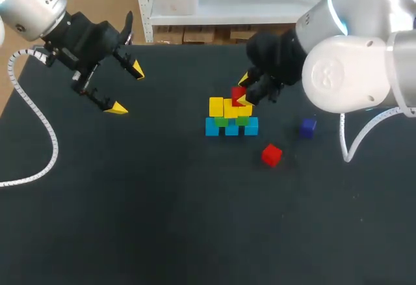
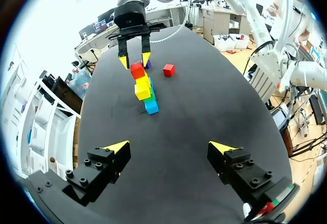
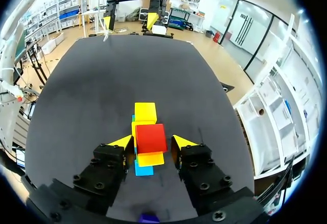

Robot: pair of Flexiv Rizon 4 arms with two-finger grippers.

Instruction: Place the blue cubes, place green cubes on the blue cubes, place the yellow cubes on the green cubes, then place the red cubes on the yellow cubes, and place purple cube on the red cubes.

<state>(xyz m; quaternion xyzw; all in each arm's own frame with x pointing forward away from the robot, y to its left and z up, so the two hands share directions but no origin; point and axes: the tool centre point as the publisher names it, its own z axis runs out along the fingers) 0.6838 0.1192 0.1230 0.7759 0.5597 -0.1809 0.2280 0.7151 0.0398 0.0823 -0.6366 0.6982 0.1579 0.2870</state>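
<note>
Table (image 1: 162,220): red cube (image 3: 150,137) caps stack (image 3: 145,112) inside parted right pincer (image 3: 150,143).

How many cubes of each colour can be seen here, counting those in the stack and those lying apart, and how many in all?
Blue cubes: 3
Green cubes: 2
Yellow cubes: 3
Red cubes: 2
Purple cube: 1
Total: 11 cubes in view; any hidden inside the stack are not counted.

We count eleven cubes in all.
Blue cubes (image 1: 212,127): three.
Green cubes (image 1: 221,122): two.
Yellow cubes (image 1: 216,107): three, as far as we can tell.
Red cubes (image 1: 272,155): two.
Purple cube (image 1: 308,126): one.
Table (image 1: 130,200): one.
</note>
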